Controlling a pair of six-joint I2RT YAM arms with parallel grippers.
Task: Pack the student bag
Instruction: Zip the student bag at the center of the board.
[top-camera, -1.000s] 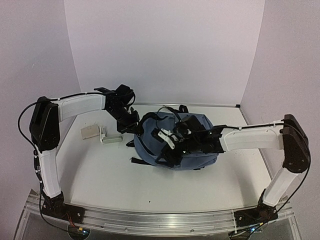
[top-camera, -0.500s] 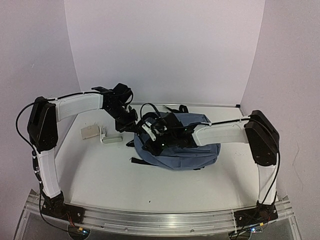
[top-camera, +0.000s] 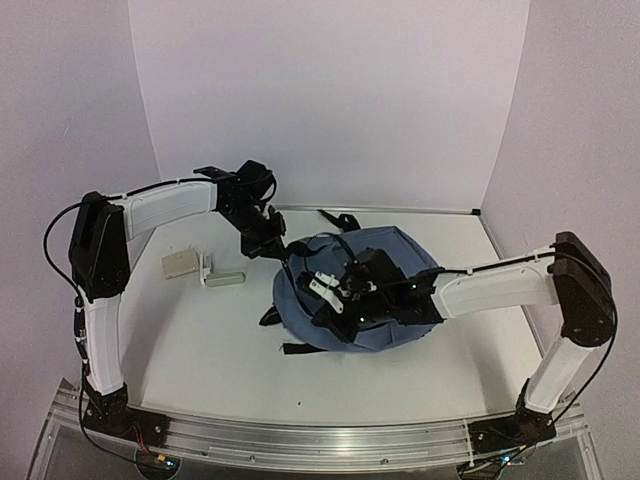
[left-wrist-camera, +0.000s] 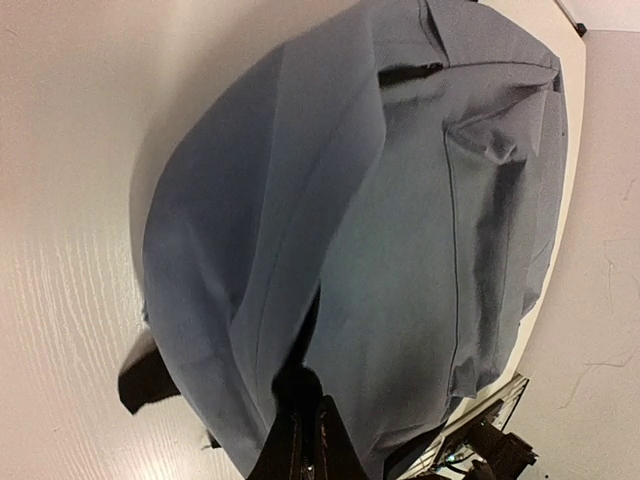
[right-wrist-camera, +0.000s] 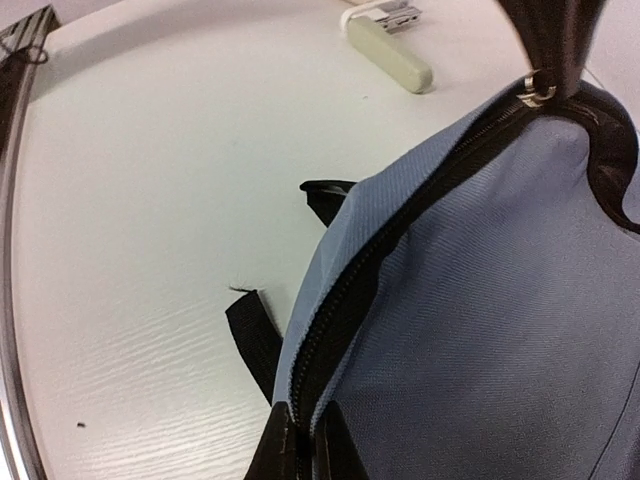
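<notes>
Two grippers on one student bag (top-camera: 395, 250), which sits slumped mid-table, a bit right of centre. Left gripper (left-wrist-camera: 303, 445) is pinched tight at the bag's far-left top, right at the little metal zipper pull (right-wrist-camera: 537, 92). Right gripper (right-wrist-camera: 297, 440) is clamped narrow on the dark zipper seam (right-wrist-camera: 400, 240) lower down; pull or just fabric, I can't tell, since the frame cuts the tips off. From above, the right arm hides the bag's middle. Black strap ends (right-wrist-camera: 252, 340) poke out underneath. A pale oblong case (top-camera: 225, 279) and beige box (top-camera: 180, 263) sit off left, and wide white table (top-camera: 200, 350) runs to the near rail (top-camera: 300, 432).
</notes>
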